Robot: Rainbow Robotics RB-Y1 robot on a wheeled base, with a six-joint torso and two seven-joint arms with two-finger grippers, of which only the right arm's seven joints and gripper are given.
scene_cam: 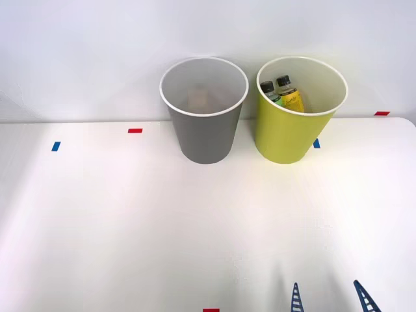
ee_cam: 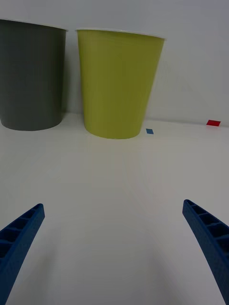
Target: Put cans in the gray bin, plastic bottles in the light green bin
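Right hand (scene_cam: 328,298) is at the bottom right of the front view, where I see only the two blue ribbed fingertips (scene_cam: 296,299) poking up from the lower edge. They stand wide apart and nothing is between them. In the wrist view the same hand (ee_cam: 114,248) has one finger in each lower corner, with bare white counter (ee_cam: 114,190) between them, so I read it as spread wide and holding nothing.

On my screen the gray bin (scene_cam: 204,133) stands upright in the upper middle of the front view, at the far edge of the counter close to the wall. Inside it, low down, I see a pale brownish shape, but I cannot tell what it is. Just beside it, to the right in the frame, stands the light green bin (scene_cam: 292,133), also upright. The two bins are near each other but I think they do not touch.

Both plastic bottles (scene_cam: 279,91) are inside the light green bin. Their black caps and upper parts show above its near rim, the one with the yellow label on the right, the greener one on the left.

Small tape marks lie on the counter: a blue one (scene_cam: 56,146) at the left, a red one (scene_cam: 134,130) left of the gray bin, and a red one (scene_cam: 381,113) at the far right.
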